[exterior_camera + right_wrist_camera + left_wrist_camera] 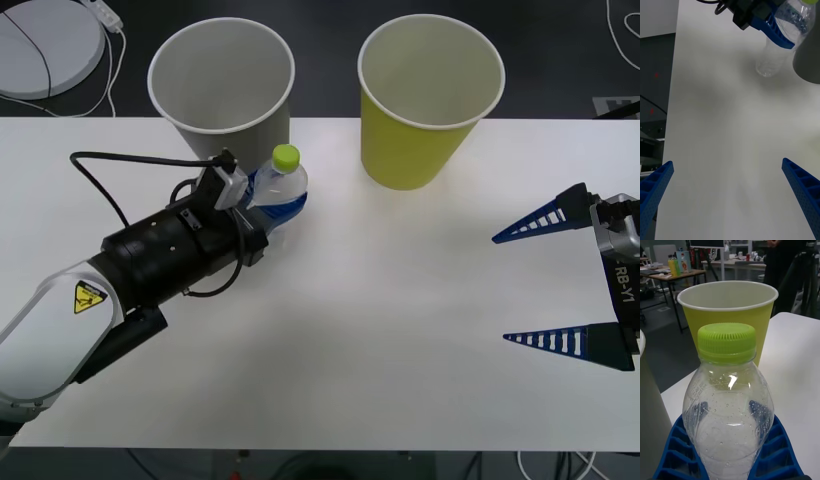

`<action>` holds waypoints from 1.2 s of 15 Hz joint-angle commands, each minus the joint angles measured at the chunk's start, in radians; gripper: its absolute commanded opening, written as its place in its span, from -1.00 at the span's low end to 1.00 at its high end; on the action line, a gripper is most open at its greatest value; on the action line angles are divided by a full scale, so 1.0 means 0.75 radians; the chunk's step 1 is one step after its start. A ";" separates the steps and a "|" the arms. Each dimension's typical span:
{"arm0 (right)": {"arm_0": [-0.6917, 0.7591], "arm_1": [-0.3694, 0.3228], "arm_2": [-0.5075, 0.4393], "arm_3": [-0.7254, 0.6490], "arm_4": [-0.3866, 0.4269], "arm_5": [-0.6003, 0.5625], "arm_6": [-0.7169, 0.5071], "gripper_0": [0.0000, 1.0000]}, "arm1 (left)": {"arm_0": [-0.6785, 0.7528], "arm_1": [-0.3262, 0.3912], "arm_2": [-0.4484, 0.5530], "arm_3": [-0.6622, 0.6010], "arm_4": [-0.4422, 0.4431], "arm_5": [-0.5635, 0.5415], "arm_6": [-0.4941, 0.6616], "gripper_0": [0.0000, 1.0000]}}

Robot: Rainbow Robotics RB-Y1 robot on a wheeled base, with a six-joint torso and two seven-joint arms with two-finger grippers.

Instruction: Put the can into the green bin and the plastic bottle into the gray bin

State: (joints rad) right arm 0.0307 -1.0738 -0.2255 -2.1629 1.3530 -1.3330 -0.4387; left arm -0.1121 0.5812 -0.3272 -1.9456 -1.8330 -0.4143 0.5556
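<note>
Table (400, 300): white, filling most of the front view, with two large paper cups standing at its far edge.
Gray bin (222, 85): upper left of the frame, upright; nothing can be seen inside it.
Green bin (428, 95): upper right of centre, upright; its inside looks bare too.
Bottle (278, 185): clear with a lime cap, held upright just in front of the gray bin, left of centre.
Left gripper (268, 210): reaches in from the lower left; its blue fingers (778, 450) are pinched on the bottle's body from both sides, cap free above them.
Right gripper (555, 285): at the right edge, over bare table, fingers spread wide with nothing between them, well apart from both cups.
Can: not visible on the table or in either cup.
Progress: the bottle is grasped and lifted off the table, not yet in a cup.
Left to do: lift the bottle over the gray rim just behind it and let go; whether the can step is done cannot be told.
</note>
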 commanded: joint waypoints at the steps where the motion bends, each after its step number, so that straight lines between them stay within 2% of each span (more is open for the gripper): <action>1: 0.000 0.000 0.000 0.000 0.000 0.000 0.000 1.00 | 0.041 0.037 0.042 -0.075 -0.008 -0.043 0.024 -1.00; 5: 0.000 0.000 0.000 0.000 0.000 0.000 0.000 1.00 | 0.178 0.053 0.262 -0.259 -0.012 -0.303 0.077 -1.00; 7: 0.000 0.000 0.000 0.000 0.000 0.000 0.000 1.00 | 0.233 0.068 0.320 -0.327 -0.014 -0.335 0.114 -1.00; 11: 0.000 0.000 0.000 0.000 0.000 0.000 0.000 1.00 | 0.317 0.123 0.354 -0.478 -0.145 -0.341 0.321 -1.00; 12: 0.000 0.000 0.000 0.000 0.000 0.000 0.000 1.00 | 0.321 0.135 0.379 -0.507 -0.152 -0.382 0.349 -1.00; 15: 0.000 0.000 0.000 0.000 0.000 0.000 0.000 1.00 | 0.348 0.145 0.553 -0.613 -0.139 -0.603 0.437 -1.00; 18: 0.000 0.000 0.000 0.000 0.000 0.000 0.000 1.00 | 0.372 0.145 0.700 -0.646 -0.008 -0.736 0.427 -1.00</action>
State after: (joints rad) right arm 0.0307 -1.0738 -0.2255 -2.1629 1.3530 -1.3330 -0.4387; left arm 0.1646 0.6903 0.1716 -2.4270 -1.8650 -0.9421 0.8794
